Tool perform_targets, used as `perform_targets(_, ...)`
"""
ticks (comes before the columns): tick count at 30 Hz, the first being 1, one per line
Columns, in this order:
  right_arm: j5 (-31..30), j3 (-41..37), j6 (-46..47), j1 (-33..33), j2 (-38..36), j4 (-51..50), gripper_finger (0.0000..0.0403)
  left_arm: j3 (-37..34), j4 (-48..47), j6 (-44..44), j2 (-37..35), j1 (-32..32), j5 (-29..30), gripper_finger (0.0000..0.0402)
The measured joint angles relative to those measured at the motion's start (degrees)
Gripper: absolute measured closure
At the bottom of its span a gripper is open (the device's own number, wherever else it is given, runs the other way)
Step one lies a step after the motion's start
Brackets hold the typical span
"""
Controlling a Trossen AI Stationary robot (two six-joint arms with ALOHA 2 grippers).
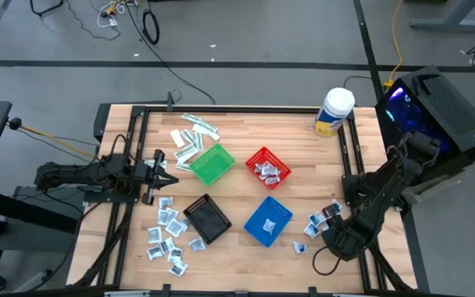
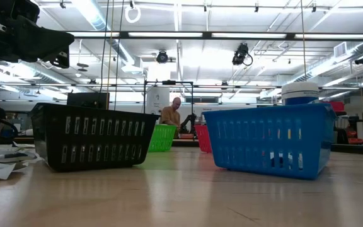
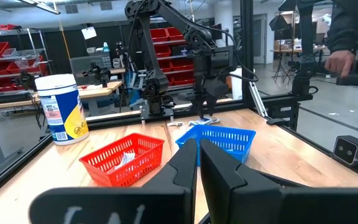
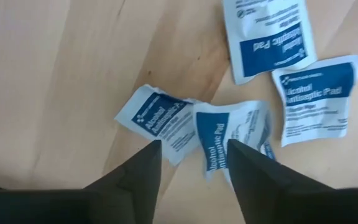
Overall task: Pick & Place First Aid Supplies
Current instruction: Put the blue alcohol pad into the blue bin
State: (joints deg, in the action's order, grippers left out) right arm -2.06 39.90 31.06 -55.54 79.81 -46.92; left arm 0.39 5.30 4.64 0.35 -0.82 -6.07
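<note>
The right gripper point(image 4: 191, 158) is seen lowest in the right wrist view, its two dark fingers point(image 4: 135, 174) spread apart over the wood with nothing between them. Just past the fingertips two crumpled white-and-blue sachets point(image 4: 229, 140) are overlapped, and two flatter sachets point(image 4: 269, 37) are laid beyond them toward the upper right of that frame. In the high view this gripper point(image 1: 326, 221) is found at the lower right of the table point(image 1: 303, 148), over a small cluster of sachets point(image 1: 318, 219).

In the low view a black basket point(image 2: 90, 135) is shown at the left and a blue basket point(image 2: 270, 139) at the right, both nearest the camera, with loose sachets point(image 2: 2, 161) lying at the far left edge. Behind them a green basket point(image 2: 162, 137) and a red basket point(image 2: 201, 137) are glimpsed, and a person point(image 2: 169, 113) is seen far off in the room.

In the high view many sachets point(image 1: 168, 235) are scattered at the lower left beside the black basket point(image 1: 208, 219). The blue basket point(image 1: 268, 221) holds one packet, and the red basket point(image 1: 268, 167) holds several. Long pale strips point(image 1: 190, 136) are spread at the upper left, next to the green basket point(image 1: 211, 163). The left gripper point(image 1: 165, 171) is held at the left edge, fingers nearly closed and empty, as the left wrist view point(image 3: 197, 168) confirms. A white-lidded tub point(image 1: 334, 111) stands at the upper right.
</note>
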Motion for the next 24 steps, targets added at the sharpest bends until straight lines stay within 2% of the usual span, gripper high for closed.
perform_targets(5,-2.5,0.0,-0.1,-0.8,0.0,-0.1,0.0246,0.0,0.0,0.0,0.0,0.0,0.0,0.0376)
perform_targets(15,-2.5,0.0,-0.2,-0.8,0.0,-0.1,0.0285,0.0,0.0,0.0,0.0,0.0,0.0,0.0376)
perform_targets(24,-1.1,-1.4,0.0,-0.8,0.1,0.9,0.0299,0.0,0.0,0.0,0.0,0.0,0.0,0.0376)
